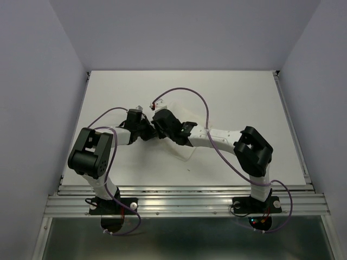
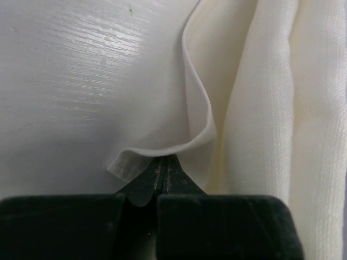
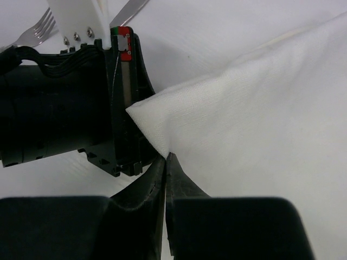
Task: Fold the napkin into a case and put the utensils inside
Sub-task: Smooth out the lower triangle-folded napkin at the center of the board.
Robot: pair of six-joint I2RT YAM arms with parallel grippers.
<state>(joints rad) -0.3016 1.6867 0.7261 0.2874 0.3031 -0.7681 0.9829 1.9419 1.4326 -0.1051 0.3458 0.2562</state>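
The white napkin lies bunched at the table's middle, partly lifted where the two arms meet. My left gripper is shut on a curled edge of the napkin. My right gripper is shut on a pointed corner of the napkin, right beside the left gripper's black body. Behind that body, a silver fork and a knife tip lie on the table at the top left of the right wrist view. In the top view the two grippers sit close together, left and right.
The white tabletop is boxed in by pale walls on three sides, with a metal rail along the near edge. Purple cables loop over both arms above the napkin.
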